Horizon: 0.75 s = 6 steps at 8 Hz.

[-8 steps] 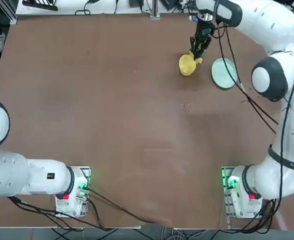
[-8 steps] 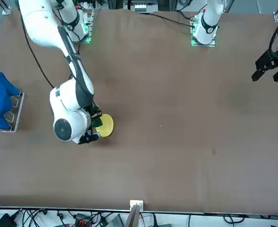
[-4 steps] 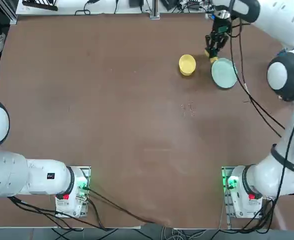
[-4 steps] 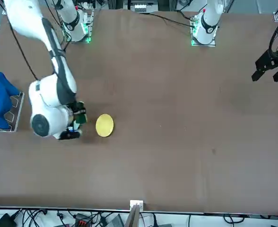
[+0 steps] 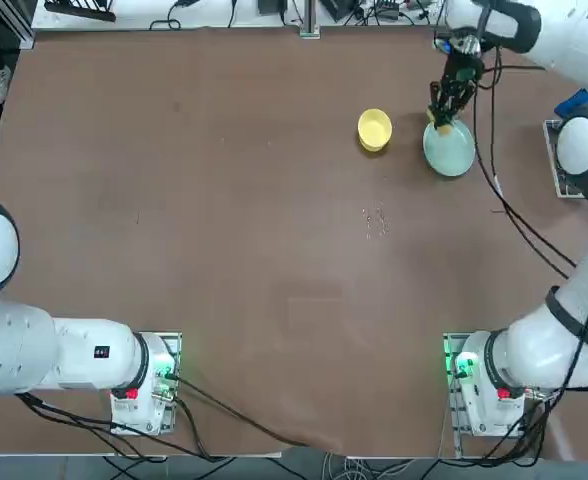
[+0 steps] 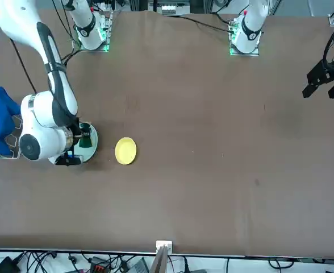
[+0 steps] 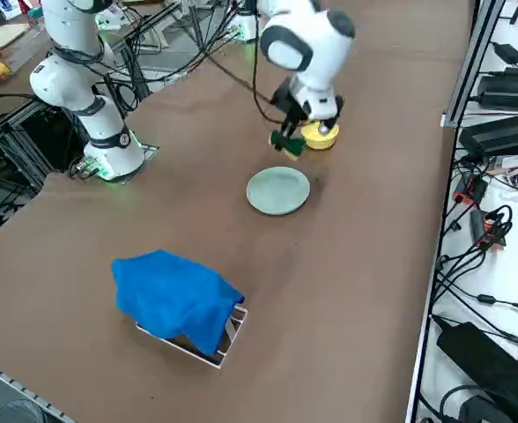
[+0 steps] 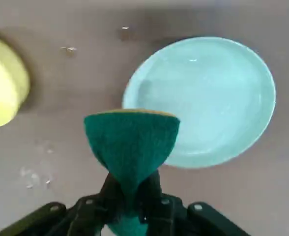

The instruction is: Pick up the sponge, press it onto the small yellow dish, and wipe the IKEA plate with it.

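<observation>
One claw, gripping sponge, moved from dish to plate.

Bare worktop surrounds the IKEA plate; only the small yellow dish stands near, clear of it.

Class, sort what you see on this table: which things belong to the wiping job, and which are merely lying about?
Job: sponge, pinched in the right gripper above the IKEA plate; small yellow dish.

Lying about: blue cloth on a stand, crumbs on the table.
</observation>
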Each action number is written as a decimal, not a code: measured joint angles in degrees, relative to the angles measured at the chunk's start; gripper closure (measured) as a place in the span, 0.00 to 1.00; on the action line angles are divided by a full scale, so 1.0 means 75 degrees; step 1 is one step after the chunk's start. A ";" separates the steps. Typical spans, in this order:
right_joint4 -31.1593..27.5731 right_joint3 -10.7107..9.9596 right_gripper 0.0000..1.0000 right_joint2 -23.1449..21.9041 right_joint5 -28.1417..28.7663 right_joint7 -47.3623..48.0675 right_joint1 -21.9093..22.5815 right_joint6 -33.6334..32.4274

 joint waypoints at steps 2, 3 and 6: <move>-0.1156 0.0001 0.83 -0.0166 -0.0012 -0.0373 -0.0284 0.1065; -0.1489 0.0000 0.83 -0.0209 -0.0015 -0.0544 -0.0401 0.1349; -0.2026 0.0000 0.83 -0.0362 -0.0015 -0.0820 -0.0656 0.1780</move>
